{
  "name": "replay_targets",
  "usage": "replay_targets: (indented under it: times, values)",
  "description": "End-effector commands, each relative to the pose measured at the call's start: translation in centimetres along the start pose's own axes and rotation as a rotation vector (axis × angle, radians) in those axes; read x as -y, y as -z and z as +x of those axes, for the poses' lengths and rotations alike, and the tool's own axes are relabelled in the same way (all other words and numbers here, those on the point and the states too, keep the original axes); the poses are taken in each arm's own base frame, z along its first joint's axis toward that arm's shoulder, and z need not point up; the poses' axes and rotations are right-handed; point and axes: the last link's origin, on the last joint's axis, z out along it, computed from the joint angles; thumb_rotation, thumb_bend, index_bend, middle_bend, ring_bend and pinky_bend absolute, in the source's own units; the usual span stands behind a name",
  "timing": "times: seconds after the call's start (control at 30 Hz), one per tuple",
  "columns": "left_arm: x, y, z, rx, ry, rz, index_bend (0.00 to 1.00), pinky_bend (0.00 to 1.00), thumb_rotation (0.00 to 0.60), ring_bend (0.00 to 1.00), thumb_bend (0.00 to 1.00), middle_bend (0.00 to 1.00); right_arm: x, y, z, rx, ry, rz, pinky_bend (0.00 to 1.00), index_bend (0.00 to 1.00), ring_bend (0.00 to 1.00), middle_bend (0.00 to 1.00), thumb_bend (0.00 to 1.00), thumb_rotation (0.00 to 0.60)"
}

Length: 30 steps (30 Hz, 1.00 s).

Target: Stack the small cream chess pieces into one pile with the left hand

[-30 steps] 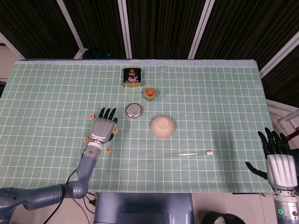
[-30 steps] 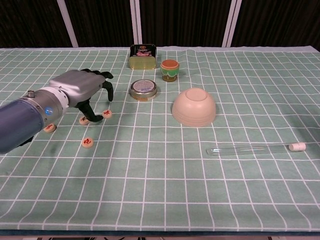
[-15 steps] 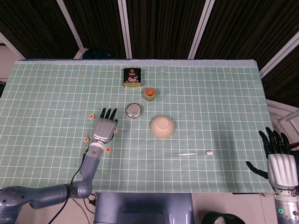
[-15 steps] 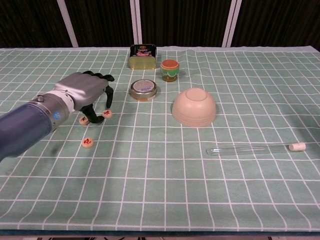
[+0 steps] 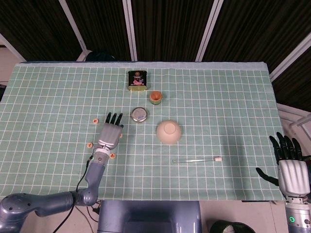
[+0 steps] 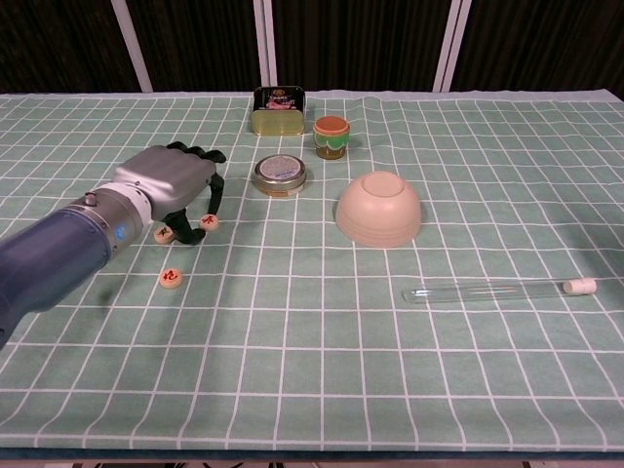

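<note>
Chess pieces lie scattered on the green cloth (image 6: 322, 390) under and around my left hand (image 6: 168, 181), which arches palm down over them with fingers curled toward two pieces (image 6: 186, 228), gripping nothing that I can see. My right hand (image 5: 290, 165) hovers spread wide and empty at the table's right edge. Another piece (image 6: 170, 278) sits just nearer, apart from the pair.

Your silver-backed left hand (image 6: 168, 181) reaches forward over the table on its blue-grey left arm (image 6: 54, 258), palm down, dark fingers (image 6: 210, 185) curled downward and holding nothing. Your right hand (image 5: 290, 171) is held up at the table's near right edge, fingers spread apart and pointing away from you, empty.
</note>
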Motion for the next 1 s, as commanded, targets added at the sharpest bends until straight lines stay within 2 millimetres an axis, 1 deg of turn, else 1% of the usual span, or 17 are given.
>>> replay_targets:
  times: [0.03,0.37,0.47,0.53,0.63,0.77,0.87,1.0]
  values:
    - [-0.1,0.0,-0.1,0.003,-0.014,0.0,0.48,0.0,0.6,0.0,0.31,0.0,0.0,0.0,0.0,0.0,-0.001,0.0,0.0,0.09,0.0,0.01,0.23,0.6]
    - [-0.6,0.0,0.1,-0.002,-0.021,-0.007,0.5,0.0,0.6,0.0,0.34,0.0,0.0,0.0,0.0,0.0,-0.001,0.001,0.0,0.09,0.0,0.01,0.23,0.6]
    - [-0.5,0.2,0.5,-0.015,-0.012,-0.01,0.5,0.0,0.6,0.0,0.34,0.0,0.0,0.0,0.0,-0.001,0.0,0.006,0.0,0.09,0.0,0.01,0.23,0.6]
    - [-0.3,0.4,1.2,-0.036,-0.007,-0.008,0.51,0.0,0.6,0.0,0.34,0.0,0.0,0.0,0.0,-0.002,0.001,0.006,0.0,0.09,0.0,0.01,0.23,0.6]
    - [0.5,1.1,2.3,-0.061,0.002,-0.004,0.51,0.0,0.6,0.0,0.34,0.0,0.0,0.0,0.0,-0.002,-0.002,0.003,0.0,0.09,0.0,0.01,0.23,0.6]
    - [1.9,2.5,3.2,-0.064,0.008,0.001,0.51,0.0,0.6,0.0,0.34,0.0,0.0,0.0,0.0,-0.001,-0.001,0.005,0.0,0.09,0.0,0.01,0.23,0.6]
    - [3.1,3.7,3.3,-0.057,0.02,0.001,0.51,0.0,0.6,0.0,0.34,0.0,0.1,0.0,0.0,-0.002,0.0,0.006,0.0,0.09,0.0,0.01,0.23,0.6]
    - [4.8,4.8,2.6,-0.049,0.009,0.0,0.51,0.0,0.6,0.0,0.34,0.0,0.2,0.0,-0.1,-0.001,0.001,0.007,0.0,0.09,0.0,0.01,0.23,0.6]
